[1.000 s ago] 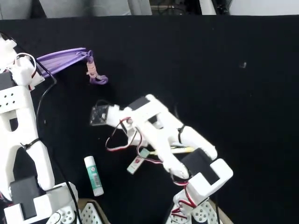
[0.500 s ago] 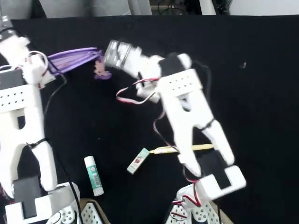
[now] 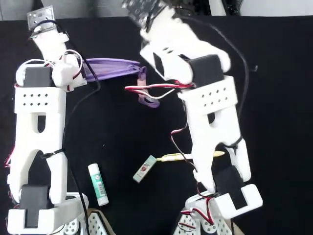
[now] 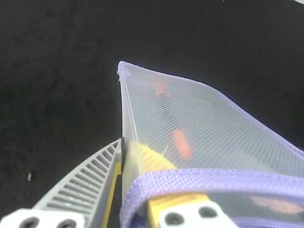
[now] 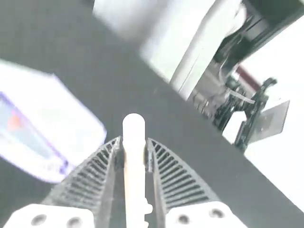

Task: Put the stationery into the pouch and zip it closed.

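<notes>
The pouch [image 3: 110,68] is pinched at its edge in the left gripper [image 4: 129,147], near the far side of the table [image 3: 274,98]. A white stick [image 5: 133,123] is pinched in the right gripper [image 5: 133,141]. It should be lined up with the pouch's mouth and slid in slowly.

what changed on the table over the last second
The right gripper, shut on a white stick, swung up from low over the table toward the pouch. The left gripper carried the pouch toward it. The glue stick, eraser and pencil stayed put.
</notes>
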